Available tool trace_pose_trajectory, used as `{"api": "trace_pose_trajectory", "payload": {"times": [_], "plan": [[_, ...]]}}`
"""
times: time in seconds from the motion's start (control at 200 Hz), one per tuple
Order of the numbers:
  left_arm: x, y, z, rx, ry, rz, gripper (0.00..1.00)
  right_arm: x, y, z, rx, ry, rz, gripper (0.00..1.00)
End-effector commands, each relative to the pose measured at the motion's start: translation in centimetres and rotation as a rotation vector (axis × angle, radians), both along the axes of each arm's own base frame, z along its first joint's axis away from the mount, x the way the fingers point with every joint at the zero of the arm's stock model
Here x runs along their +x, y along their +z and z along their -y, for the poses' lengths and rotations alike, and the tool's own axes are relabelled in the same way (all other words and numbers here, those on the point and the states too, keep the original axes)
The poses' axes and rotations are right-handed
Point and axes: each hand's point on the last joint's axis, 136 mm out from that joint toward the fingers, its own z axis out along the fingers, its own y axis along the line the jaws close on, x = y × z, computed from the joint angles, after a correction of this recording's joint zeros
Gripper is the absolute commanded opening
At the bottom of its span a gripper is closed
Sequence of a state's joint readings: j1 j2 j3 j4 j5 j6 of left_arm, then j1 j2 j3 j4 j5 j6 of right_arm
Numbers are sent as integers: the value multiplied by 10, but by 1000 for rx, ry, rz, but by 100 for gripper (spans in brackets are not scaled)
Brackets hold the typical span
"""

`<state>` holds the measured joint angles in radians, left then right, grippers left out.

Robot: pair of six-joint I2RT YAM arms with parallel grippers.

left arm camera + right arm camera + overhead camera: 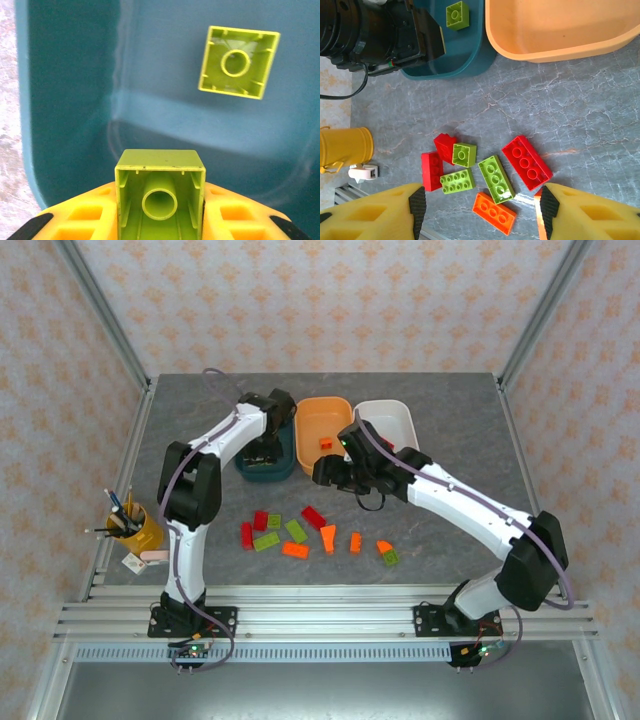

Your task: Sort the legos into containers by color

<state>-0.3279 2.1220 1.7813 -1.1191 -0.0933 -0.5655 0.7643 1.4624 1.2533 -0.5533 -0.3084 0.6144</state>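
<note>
TOP EXTERNAL
- Left pincer point(265, 453): lowered into the teal tub point(284, 470).
- Right pincer point(323, 473): over bare table, just right of the teal tub, on the near side of the orange tub point(312, 410).
- Orange brick point(326, 443): inside the orange tub, beyond the right pincer.
- White tub point(398, 412): beyond the right pincer and to its right, just beside the orange tub.
- Loose legos point(296, 531): red, orange and yellow-green, scattered on the table on the near side of both pincers.
- Pen cup point(140, 528): well to the left of the left pincer, at the table edge.

LEFT WRIST
- Left pincer point(160, 212): clenched on the held yellow-green brick point(160, 192), one yellow finger on each flank, hollow underside facing the camera.
- Teal tub point(75, 100): its floor lies directly ahead of the fingertips.
- Second yellow-green brick point(239, 62): on the tub floor, ahead of the pincer and to the right, underside up, apart from the held brick.

RIGHT WRIST
- Right pincer point(482, 207): released; pads stand wide apart with nothing clamped.
- Flat orange brick point(494, 214): on the table beneath the gap between the fingers.
- Long red brick point(526, 162): ahead of the pincer, on the orange-tub side.
- Mixed cluster point(456, 181): red and yellow-green bricks ahead of the pincer, on the pen-cup side.
- Tubs: teal tub point(465, 60) and orange tub point(560, 40) lie far ahead of the fingertips.
</note>
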Motion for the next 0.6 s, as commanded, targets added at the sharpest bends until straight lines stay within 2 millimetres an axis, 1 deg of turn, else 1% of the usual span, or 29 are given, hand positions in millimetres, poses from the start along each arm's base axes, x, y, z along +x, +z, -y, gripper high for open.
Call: {"api": "trace_pose_trajectory", "payload": {"times": [0.0,0.14,0.235,0.34,0.4,0.47,0.545,0.595], "plan": [[0,-3,-16,77,-38,-40,32,3,11,-5,41,-14,16,64],[2,-14,-19,98,-44,-73,34,0,6,1,27,-26,7,64],[3,-18,-18,98,-44,-80,39,1,8,5,20,-38,11,65],[5,-18,-16,92,-42,-79,48,1,10,10,9,-44,19,65],[7,-13,-16,92,-40,-68,51,1,12,13,1,-46,24,65],[11,-2,-15,85,-39,-44,53,1,14,18,-17,-44,33,65],[15,16,-12,71,-40,-4,55,-1,16,23,-42,-35,47,65],[17,31,-9,55,-36,30,57,-3,15,26,-69,-17,54,65]]}}
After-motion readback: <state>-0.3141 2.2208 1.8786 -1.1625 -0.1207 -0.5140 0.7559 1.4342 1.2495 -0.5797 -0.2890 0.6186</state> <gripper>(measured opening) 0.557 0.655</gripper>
